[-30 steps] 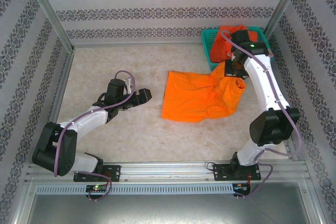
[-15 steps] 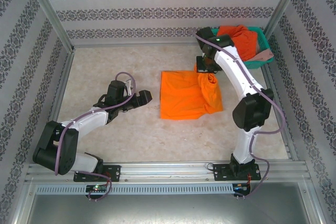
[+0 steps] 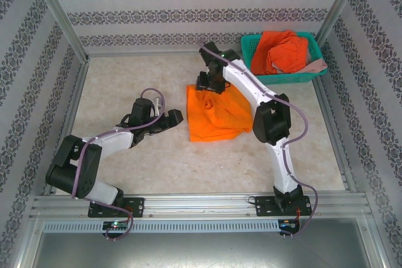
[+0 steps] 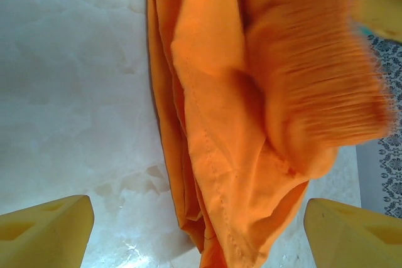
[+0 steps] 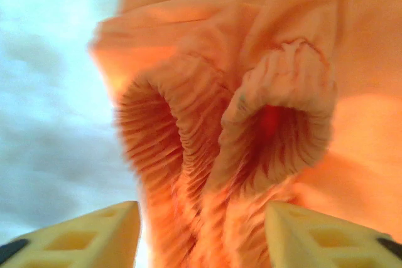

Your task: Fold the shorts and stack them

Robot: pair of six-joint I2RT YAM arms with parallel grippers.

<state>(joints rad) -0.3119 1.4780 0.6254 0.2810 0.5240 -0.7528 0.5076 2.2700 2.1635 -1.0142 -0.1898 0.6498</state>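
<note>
left arm: reaches in low from the near left, elbow on the near side. left fingers (image 3: 168, 117) are released and spread wide, nothing between them, pointing right at the near-left part of the yellow-orange shorts (image 3: 217, 117), close to it but apart. in the left wrist view the two yellow tips sit at the bottom corners, with bare pale worktop (image 4: 69, 92) and the left hem of the shorts beyond them.

yellow-orange shorts: on the worktop at mid-depth, just right of centre, lying as a rumpled, roughly square heap. one layer is thrown over another, and the gathered waist is bunched up at the far-left corner.

right arm: stretches from the near right across the shorts to that far-left corner. right fingers (image 3: 206, 83) hang over the bunched waist. the right wrist view shows the tips parted, with the ribbed elastic folds standing between and beyond them; no pinch on the cloth is visible, so i read them as released.

far right corner: teal mesh basket (image 3: 286, 78), holding the red-orange shorts (image 3: 282, 48) heaped inside. the dusty pink shorts (image 3: 317, 66) show at its right end, draped at the rim.
</note>
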